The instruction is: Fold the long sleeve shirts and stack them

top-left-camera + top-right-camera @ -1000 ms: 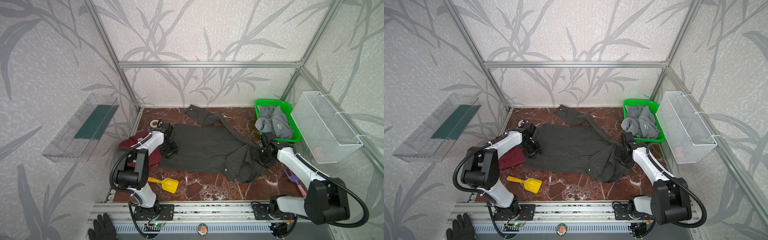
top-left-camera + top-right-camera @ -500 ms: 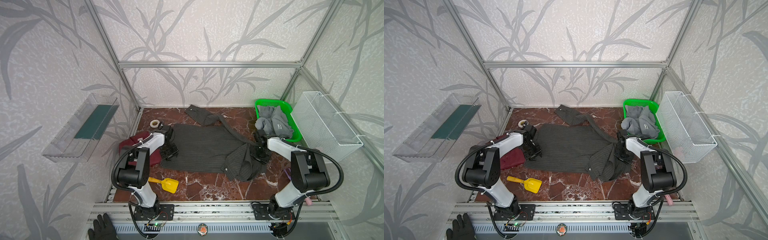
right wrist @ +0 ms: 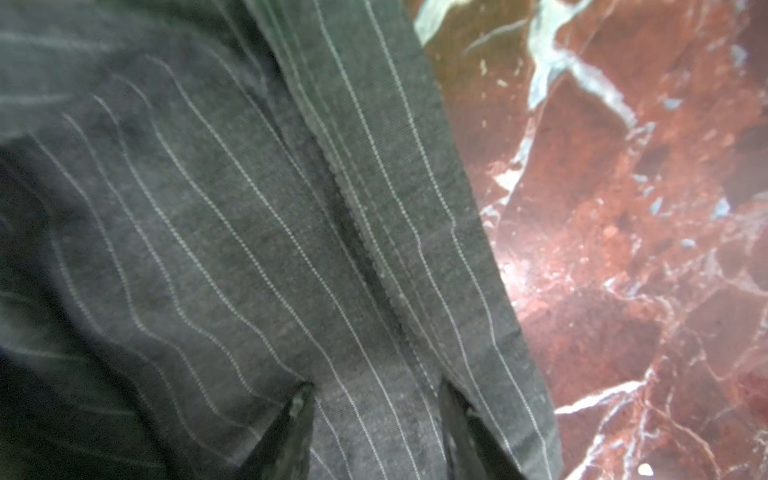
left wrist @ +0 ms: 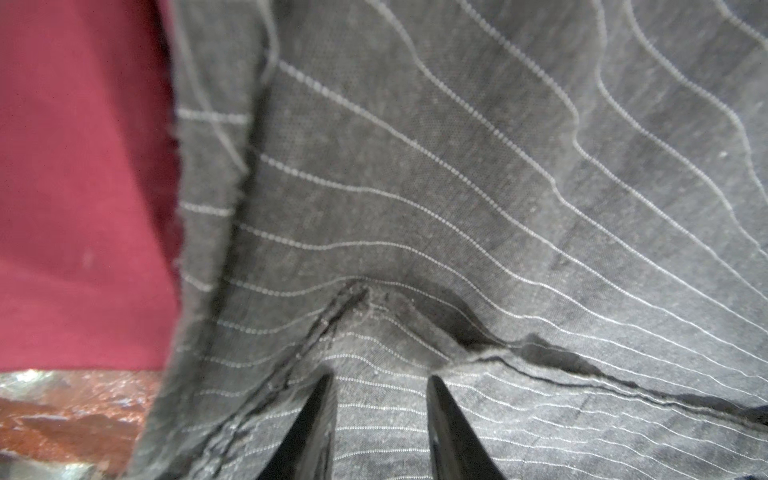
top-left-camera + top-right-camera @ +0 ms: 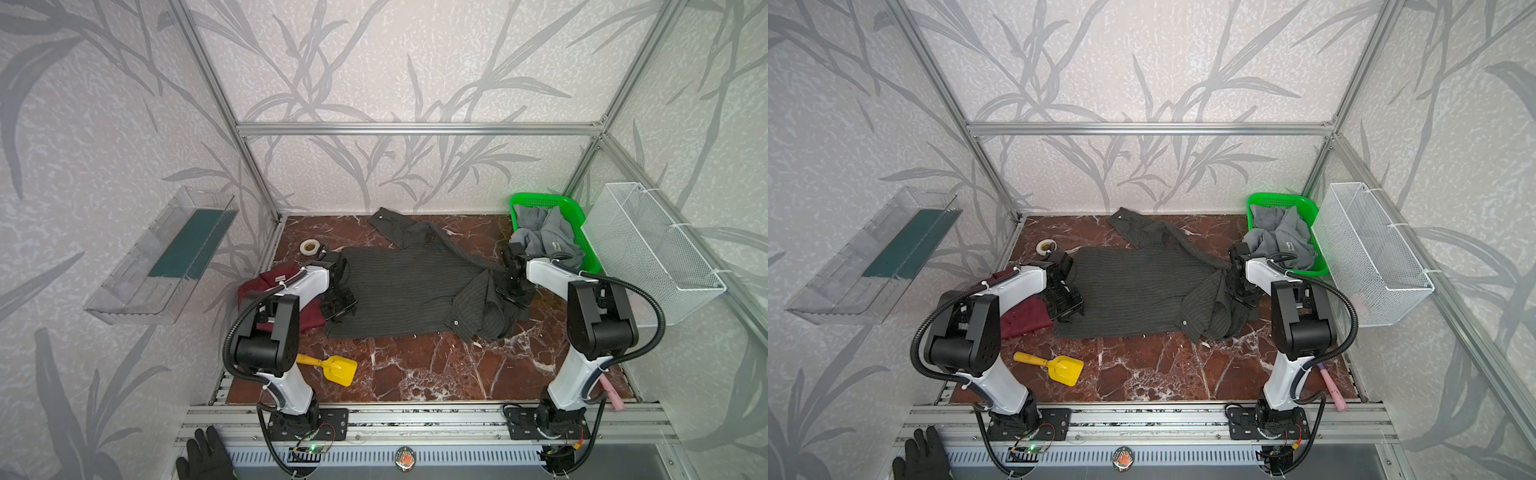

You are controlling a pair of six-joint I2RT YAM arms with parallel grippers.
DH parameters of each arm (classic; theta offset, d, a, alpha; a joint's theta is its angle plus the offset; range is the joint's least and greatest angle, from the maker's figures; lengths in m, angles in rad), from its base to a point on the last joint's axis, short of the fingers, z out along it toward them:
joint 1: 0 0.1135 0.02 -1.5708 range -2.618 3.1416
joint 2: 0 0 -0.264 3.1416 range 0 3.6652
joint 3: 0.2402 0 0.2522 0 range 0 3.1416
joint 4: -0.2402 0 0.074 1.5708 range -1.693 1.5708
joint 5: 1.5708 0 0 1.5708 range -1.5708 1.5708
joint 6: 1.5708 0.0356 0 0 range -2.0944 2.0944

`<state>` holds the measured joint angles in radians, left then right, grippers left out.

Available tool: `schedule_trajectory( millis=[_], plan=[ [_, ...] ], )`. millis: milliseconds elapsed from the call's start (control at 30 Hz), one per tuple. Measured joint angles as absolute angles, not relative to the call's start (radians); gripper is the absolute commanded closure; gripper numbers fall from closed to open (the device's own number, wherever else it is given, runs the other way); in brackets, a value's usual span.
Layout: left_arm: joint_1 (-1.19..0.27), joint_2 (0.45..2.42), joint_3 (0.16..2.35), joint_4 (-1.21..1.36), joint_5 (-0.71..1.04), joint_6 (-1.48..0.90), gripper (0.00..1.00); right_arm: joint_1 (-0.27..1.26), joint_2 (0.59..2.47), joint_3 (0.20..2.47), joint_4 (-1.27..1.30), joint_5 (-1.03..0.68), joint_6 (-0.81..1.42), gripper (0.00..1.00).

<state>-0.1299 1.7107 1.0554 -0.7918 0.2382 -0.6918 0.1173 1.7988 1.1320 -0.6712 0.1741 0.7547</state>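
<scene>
Ok, pinstripe shirt [image 5: 407,291] lies spread mid-table [image 5: 424,370], one sleeve trailing twd the back, R side bunched up. L gripper [image 4: 378,382] sits on its L edge: jaws part-open, tips down on cloth, nothing pinched afaict. R gripper [image 3: 374,390] is on the bunched R side by a stitched hem, jaws apart too. Maroon shirt [image 5: 259,286] lies just L of the striped one, edges touching. Grey shirt [image 5: 544,237] is crumpled in green basket [image 5: 540,200], back R.

Lab test cell, aluminium frame [image 5: 415,129], leaf-print wall panels [image 5: 415,62], robot arms [image 5: 286,324] bolted to rail [image 5: 415,419]
</scene>
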Motion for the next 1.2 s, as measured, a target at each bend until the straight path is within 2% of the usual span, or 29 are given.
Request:
schedule_trajectory(
  millis=[67, 333, 400, 600, 800, 1200],
  plan=[
    [-0.130, 1.711, 1.055, -0.791, 0.240, -0.692, 0.62, 0.126, 1.733, 1.102, -0.680, 0.180, 0.751, 0.45],
    [-0.122, 1.710, 1.056, -0.793, 0.266, -0.683, 0.60, 0.253, 1.273, 1.087, -0.704, 0.187, 0.662, 0.38],
    [-0.117, 1.705, 1.058, -0.799, 0.271, -0.675, 0.51, 0.324, 1.214, 1.090, -0.711, 0.159, 0.613, 0.37],
    [-0.096, 1.633, 1.058, -0.810, 0.281, -0.634, 0.41, 0.571, 1.227, 1.089, -0.762, 0.044, 0.548, 0.37],
    [-0.075, 1.563, 1.044, -0.799, 0.303, -0.609, 0.35, 0.780, 1.195, 0.912, -0.733, 0.023, 0.644, 0.37],
    [-0.064, 1.537, 1.031, -0.779, 0.344, -0.601, 0.32, 0.787, 1.194, 0.692, -0.542, 0.097, 0.721, 0.38]
  ],
)
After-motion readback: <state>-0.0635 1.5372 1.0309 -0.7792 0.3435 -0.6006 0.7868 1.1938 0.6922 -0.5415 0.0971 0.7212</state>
